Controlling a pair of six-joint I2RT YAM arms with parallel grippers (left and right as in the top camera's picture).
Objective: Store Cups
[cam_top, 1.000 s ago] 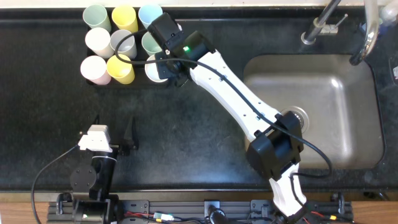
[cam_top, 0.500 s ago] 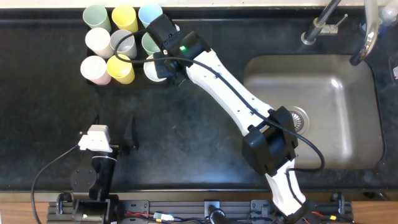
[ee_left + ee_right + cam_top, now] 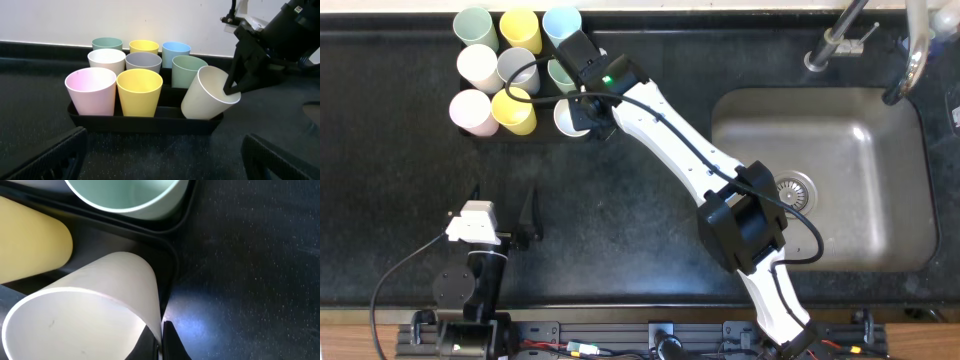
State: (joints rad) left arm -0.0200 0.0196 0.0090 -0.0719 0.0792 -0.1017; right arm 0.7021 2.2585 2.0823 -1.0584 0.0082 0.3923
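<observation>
In the upper left of the top view a black tray is set on the dark counter, with cups ranged in three rows of three. The right arm is stretched diagonally from the lower right of the frame to the tray's near right corner. There the right gripper is closed on the rim of a cream cup. From above, this cup is seen as a pale mouth partly covered by the gripper. Its lean is made plain in the left wrist view, which looks along the counter: the cup is tipped, mouth toward the gripper and base down in the corner slot. In the same view a pink cup and a yellow cup are seen upright beside it in the nearest row. A white cup, a grey cup and a pale green cup stand in the middle row. A teal cup, a second yellow cup and a blue cup stand at the back. The grip itself is given by the right wrist view, where the cream cup's thin wall is pinched between the two dark fingers. The left gripper is parked at the lower left of the top view, well apart from the tray, its fingers spread wide and nothing held. A steel sink is sunk into the counter at the right.
</observation>
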